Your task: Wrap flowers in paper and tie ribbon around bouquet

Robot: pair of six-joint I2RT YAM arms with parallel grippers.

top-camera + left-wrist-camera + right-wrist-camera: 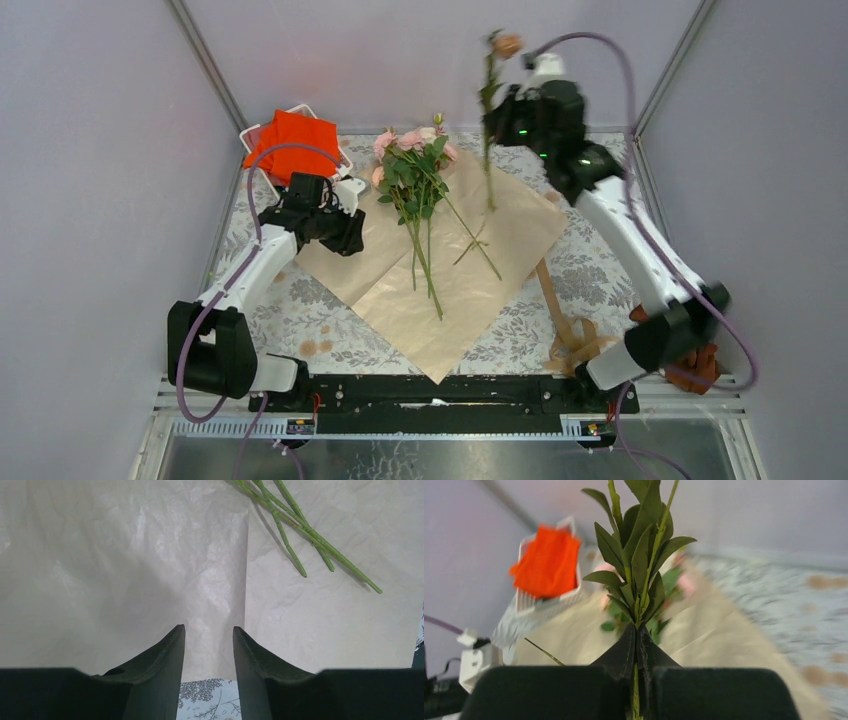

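a table covered in grey leaf-print cloth carries the paper, a large crumpled tan-and-peach sheet lying flat and turned cornerwise, one corner toward the arm bases. on its far half lie the flowers, small pink roses with green leaves, blooms toward the back wall and thin green stems fanned down the middle of the sheet. at the back left a white basket holds a bright orange-red cloth. at the front right, off the paper, the ribbon lies in a loose tan tangle beside the right arm's base, with a rust-brown cloth just beside that base. the right gripper, raised above the sheet's far right part, is clamped on a single rose stem, held upright with its pale bloom on top and its lower end pointing down at the paper. the left gripper hovers low over the sheet's left part, fingers apart with nothing between them.
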